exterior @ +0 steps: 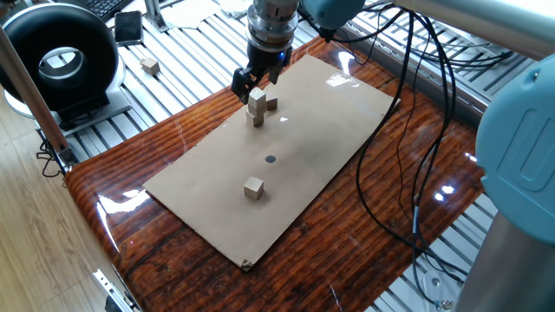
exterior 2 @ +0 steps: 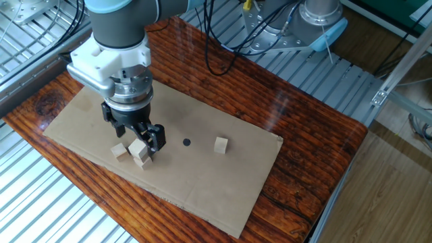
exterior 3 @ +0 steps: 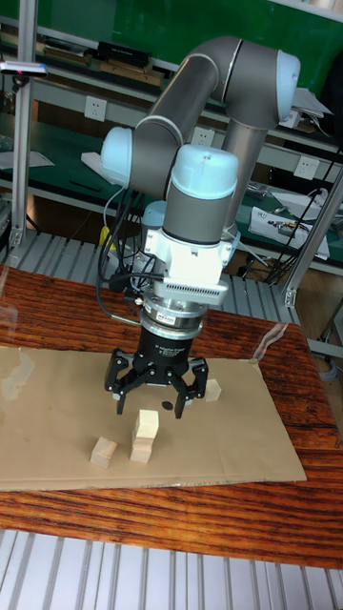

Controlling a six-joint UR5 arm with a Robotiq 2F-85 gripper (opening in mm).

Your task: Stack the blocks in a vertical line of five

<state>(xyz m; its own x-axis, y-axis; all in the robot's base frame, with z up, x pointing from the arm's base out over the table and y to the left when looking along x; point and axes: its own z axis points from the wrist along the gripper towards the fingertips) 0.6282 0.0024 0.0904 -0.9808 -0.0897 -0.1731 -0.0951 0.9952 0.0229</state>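
Your tool (exterior 3: pixel 156 383), fingers spread apart and empty, hangs directly above the three-block stack (exterior 3: pixel 144 435), a loose block (exterior 3: pixel 102 452) just beside it.

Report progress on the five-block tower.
Done: a three-block stack stands on the cardboard sheet. In hand: nothing; the gripper is open just above that stack. Left: two more levels. One loose block sits beside the stack, another past the black dot, and one off the table on the slatted surface.

A glossy reddish wood table (exterior: pixel 416 156) stands over ribbed metal flooring (exterior 2: pixel 378 88) (green wall (exterior 3: pixel 114 24) behind).
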